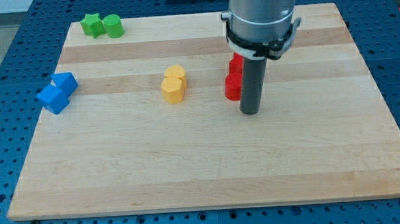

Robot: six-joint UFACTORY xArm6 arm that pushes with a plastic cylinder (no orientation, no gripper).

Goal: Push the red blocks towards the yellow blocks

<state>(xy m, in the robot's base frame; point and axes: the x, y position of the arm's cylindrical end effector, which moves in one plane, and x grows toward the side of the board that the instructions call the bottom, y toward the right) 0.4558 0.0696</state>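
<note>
Two red blocks stand touching near the board's middle right: one (pixel 233 87) toward the view's bottom and one (pixel 235 64) above it, both partly hidden by the rod. My tip (pixel 250 112) rests on the board just right of and slightly below the lower red block, close to it or touching. Two yellow blocks sit together to the left: a heart-like one (pixel 175 73) and a hexagonal one (pixel 173 90) below it. A gap of bare board lies between the red and yellow pairs.
A green star (pixel 92 25) and a green rounded block (pixel 113 26) sit at the top left. Two blue blocks (pixel 65 83) (pixel 52 99) sit by the left edge. The wooden board (pixel 210 166) lies on a blue perforated table.
</note>
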